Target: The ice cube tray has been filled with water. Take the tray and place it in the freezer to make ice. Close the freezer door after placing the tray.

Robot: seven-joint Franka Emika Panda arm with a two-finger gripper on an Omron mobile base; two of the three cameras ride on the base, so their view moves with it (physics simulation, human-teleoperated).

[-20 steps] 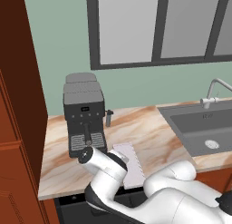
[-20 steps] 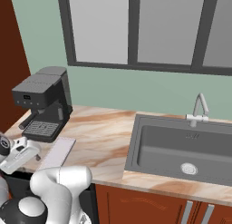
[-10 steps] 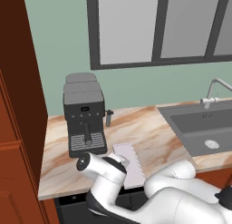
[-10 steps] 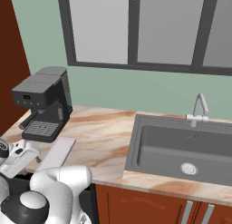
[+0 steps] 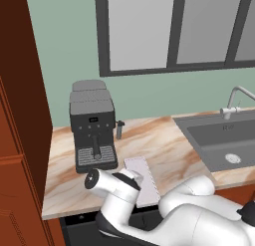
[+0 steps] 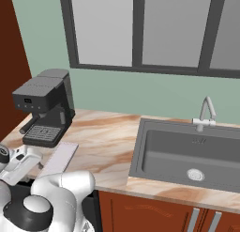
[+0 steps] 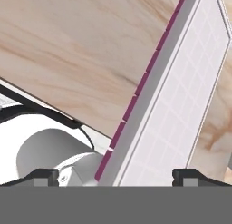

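Ice cube tray (image 5: pixel 141 179): flat, pale lavender-white, with a faint grid on top; it lies on the marble counter (image 5: pixel 154 140) near the front edge, just in front and to the right of the coffee machine. In the right base view the tray (image 6: pixel 59 157) lies lengthwise from the machine toward the counter's front edge. In the hand view the tray (image 7: pixel 181 109) runs diagonally and shows a purple side edge.
Gripper (image 7: pixel 115 175): low, just left of the tray and not yet over it; the two dark fingertips (image 7: pixel 43 175) stand wide apart, released and not touching it as far as I can tell.
Arm: the white wrist bends down over the counter's front edge beside the tray.
Coffee machine (image 5: pixel 92 125): black, upright at the back left of the counter.
Sink (image 6: pixel 187 153): grey basin set in the counter, well apart to the right, with a faucet (image 6: pixel 205 112) behind it.
Window (image 6: pixel 140 29): dark-framed, above the green wall.
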